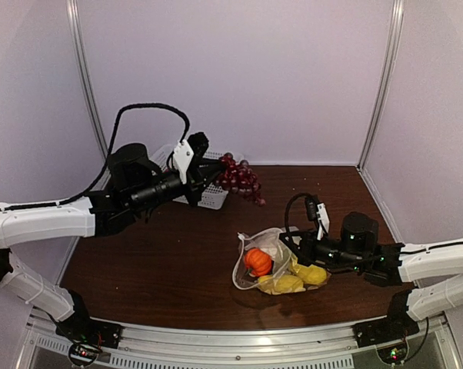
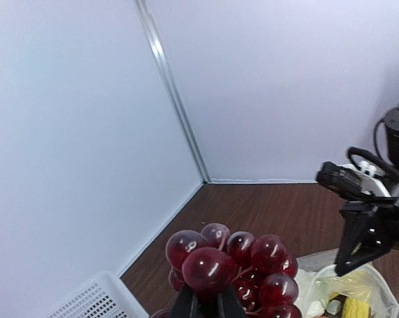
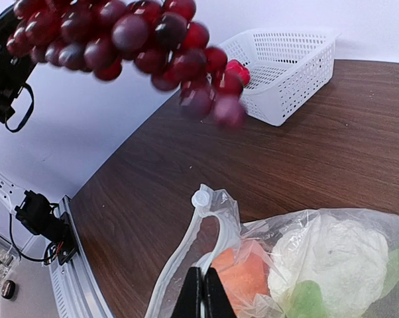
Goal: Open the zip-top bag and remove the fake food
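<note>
Left hand is pinching the grape bunch by its near end. It holds the bunch in the air above the bench, just beside the white basket at back left. The grip looks thin: in the left wrist view only the fingertips bite the nearest grapes and the rest of the bunch sticks out past them. A fast swing could shake it loose. If the basket is the drop point, it may clip the rim or land on the bench instead. In the middle, the zip-top bag lies on the bench with its mouth open toward the left. The rest of the fake food is inside: orange piece, white lumpy one, yellow ones. Right hand is pressed together, apparently on the bag film near the mouth. Thin, slick plastic could slip out, and then the bag drags along with the next piece pulled. The mouth could also sag shut, so the left fingers would snag film, not food.
</note>
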{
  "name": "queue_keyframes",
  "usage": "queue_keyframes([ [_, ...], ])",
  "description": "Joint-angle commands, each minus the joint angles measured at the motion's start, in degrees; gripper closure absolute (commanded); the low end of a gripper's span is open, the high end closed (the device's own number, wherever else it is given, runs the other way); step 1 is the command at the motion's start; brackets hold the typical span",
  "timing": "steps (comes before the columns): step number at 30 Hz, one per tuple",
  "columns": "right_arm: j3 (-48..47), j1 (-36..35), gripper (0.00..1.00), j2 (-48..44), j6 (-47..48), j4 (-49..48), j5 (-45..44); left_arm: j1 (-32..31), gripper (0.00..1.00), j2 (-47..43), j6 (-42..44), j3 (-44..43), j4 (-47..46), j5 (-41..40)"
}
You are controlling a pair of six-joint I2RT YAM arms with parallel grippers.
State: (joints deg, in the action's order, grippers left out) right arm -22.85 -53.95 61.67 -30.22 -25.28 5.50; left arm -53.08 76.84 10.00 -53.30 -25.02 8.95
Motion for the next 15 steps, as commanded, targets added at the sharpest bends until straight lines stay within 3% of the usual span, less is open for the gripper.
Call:
queue_keyframes([
  [1, 0.9, 0.4, 1.00, 0.4, -0.2, -1.8, -0.6, 5.8, 1.00, 2.0, -4.0, -6.3, -0.5, -7.6],
  [5, 1.1, 0.5, 1.00, 0.5, -0.2, -2.3, -0.4, 12.9, 1.00, 6.7, -7.1, -11.6, 2.1, -12.8],
  [15, 0.6, 1.2, 1.00, 2.1, 0.7, -2.9, 0.5, 26.4, 1.00, 23.4, -14.0, -25.7, 6.1, -9.0],
])
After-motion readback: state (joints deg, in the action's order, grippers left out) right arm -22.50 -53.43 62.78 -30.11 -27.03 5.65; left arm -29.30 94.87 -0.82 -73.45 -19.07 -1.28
